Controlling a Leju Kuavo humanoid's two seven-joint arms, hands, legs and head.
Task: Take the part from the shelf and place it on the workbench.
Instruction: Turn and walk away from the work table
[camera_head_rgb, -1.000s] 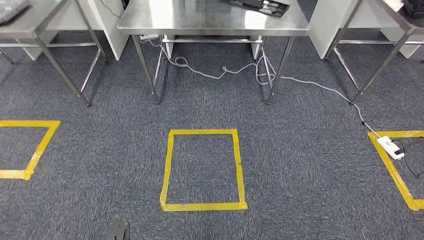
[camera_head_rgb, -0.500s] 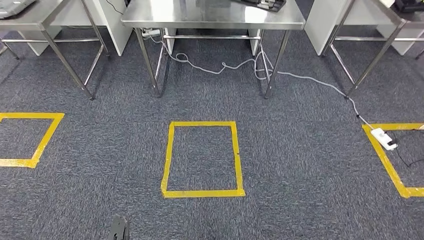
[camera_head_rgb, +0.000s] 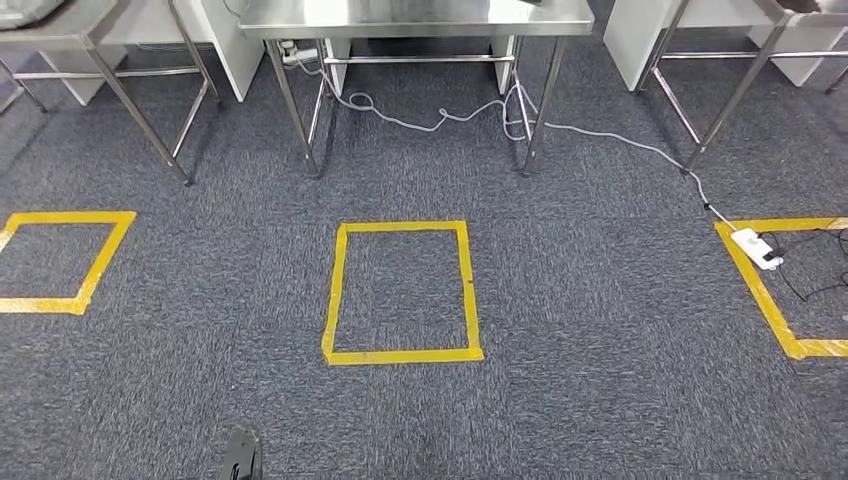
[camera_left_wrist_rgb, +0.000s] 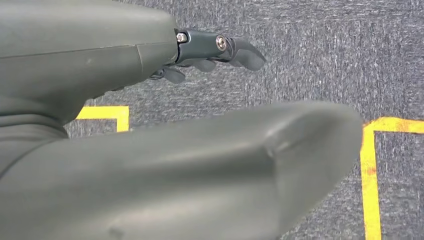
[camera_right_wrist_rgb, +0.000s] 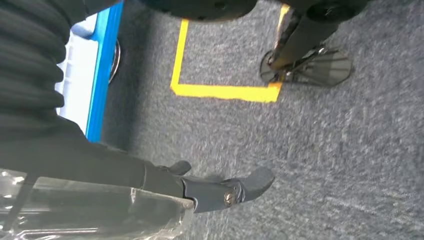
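My right hand (camera_right_wrist_rgb: 210, 192), seen in the right wrist view, holds no part: the hand itself is covered in clear, crinkled plastic wrap, my fingers stretched out over the carpet. I judge it light and fairly stiff inside, but the film is slick and loose, so a hold on the wrap alone could slip; the firm body beneath the film is the place to bear on. What the part actually is cannot be made out, since it is not in view.

My left hand (camera_left_wrist_rgb: 215, 52) hangs over the carpet (camera_head_rgb: 600, 350), fingers loosely curled with nothing in them, the thumb blurred and close to the lens.

Ahead, in the head view, a steel workbench (camera_head_rgb: 415, 18) stands beyond a yellow tape square (camera_head_rgb: 402, 292); its top is mostly cut off. A grey cable (camera_head_rgb: 440, 118) trails beneath it toward a white power strip (camera_head_rgb: 755, 247). A blue-edged surface (camera_right_wrist_rgb: 97, 75) lies beside me, its nature unclear.
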